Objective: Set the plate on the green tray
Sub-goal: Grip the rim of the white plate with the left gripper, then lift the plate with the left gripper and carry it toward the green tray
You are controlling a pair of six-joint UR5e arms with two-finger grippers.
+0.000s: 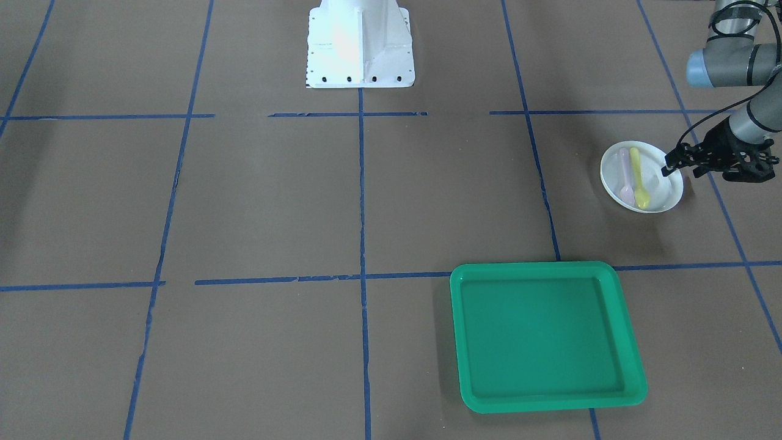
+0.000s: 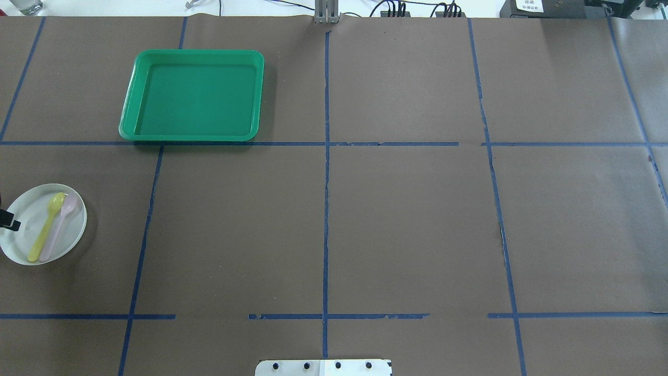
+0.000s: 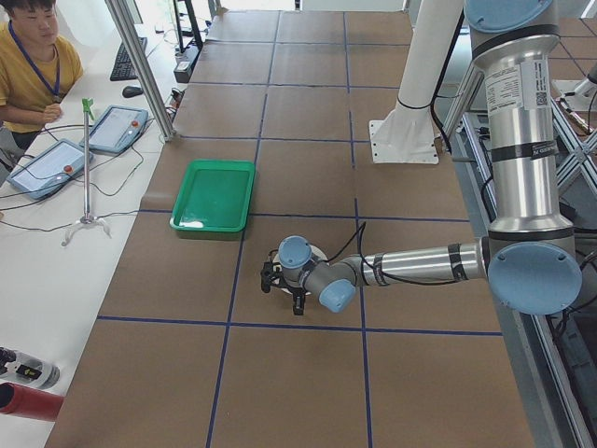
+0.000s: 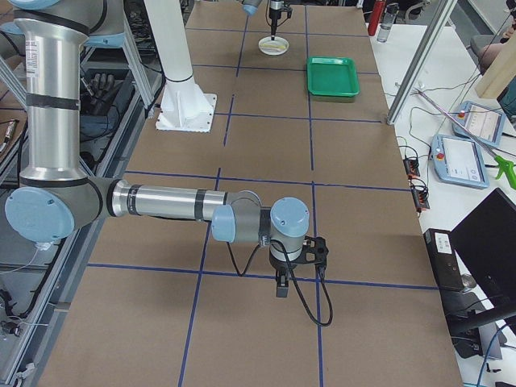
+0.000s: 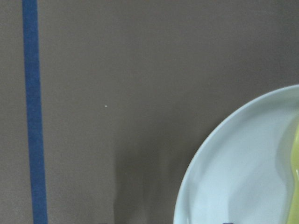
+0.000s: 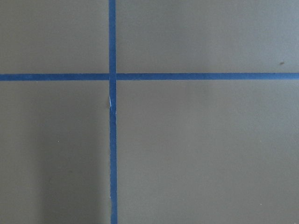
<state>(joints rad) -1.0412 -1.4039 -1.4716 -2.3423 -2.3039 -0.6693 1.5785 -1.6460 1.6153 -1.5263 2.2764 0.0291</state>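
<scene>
From across the table, the glossy green rectangular plastic tray (image 1: 544,333) with rounded corners and a raised rim lies flat on the brown paper table cover (image 1: 256,201). The round white plate (image 1: 661,185) rests on the paper, apart from the tray, past the tray's corner on the robot's side and further toward the robot's left. A yellow plastic spoon (image 1: 638,177) and a pale pink plastic spoon (image 1: 625,176) lie side by side in it. The left gripper (image 1: 671,166) reaches low to the plate's rim on the side away from the tray; I cannot tell how far apart its black fingers are, or whether they clamp the rim. The white robot pedestal (image 1: 360,43) stands well beyond the tray.

From overhead, the plate sits nearer the robot than the tray and to its left, with one black fingertip over its outer rim at the picture's edge.

From the left end, the near arm stretches low, its wrist covering most of the plate, short of the tray. A seated person in a yellow shirt (image 3: 28,75) is beyond the tray.

From the right end, the right gripper (image 4: 282,286) points down over blue tape lines (image 4: 266,181), well away from the tray; how wide it is I cannot tell.

The left wrist camera shows the plate's rim and a sliver of yellow spoon. The right wrist camera shows crossing tape on paper.
</scene>
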